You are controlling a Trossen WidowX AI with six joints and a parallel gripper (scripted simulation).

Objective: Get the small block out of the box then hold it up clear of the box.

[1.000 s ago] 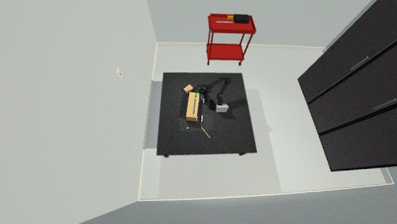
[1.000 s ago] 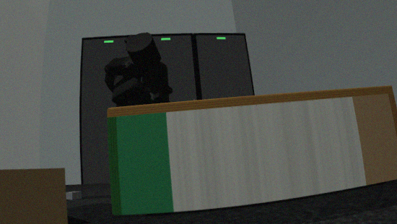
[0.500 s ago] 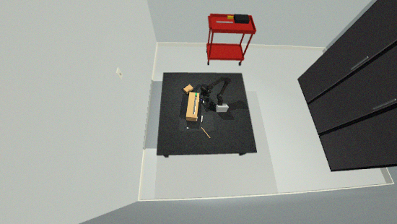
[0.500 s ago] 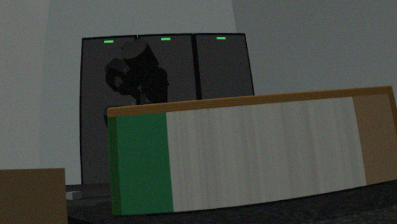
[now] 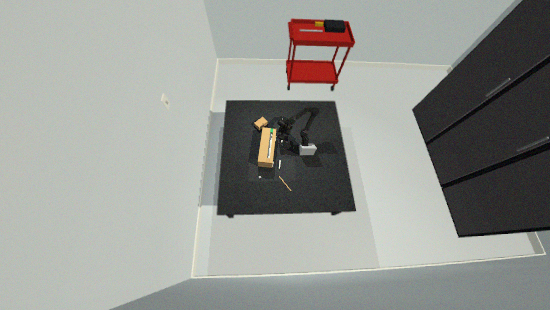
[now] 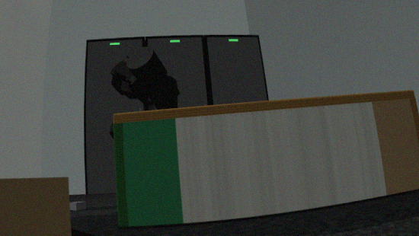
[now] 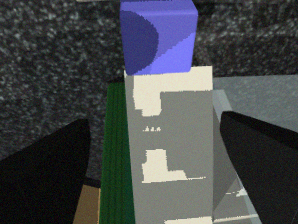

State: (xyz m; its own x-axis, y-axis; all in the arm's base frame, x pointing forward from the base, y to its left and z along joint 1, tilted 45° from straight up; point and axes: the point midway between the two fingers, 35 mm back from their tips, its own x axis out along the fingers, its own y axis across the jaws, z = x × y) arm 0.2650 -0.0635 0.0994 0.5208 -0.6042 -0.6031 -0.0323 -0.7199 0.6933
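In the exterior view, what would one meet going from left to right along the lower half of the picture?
Cardboard-coloured block, small pale block, green panel, pale grey panel, brown end section.
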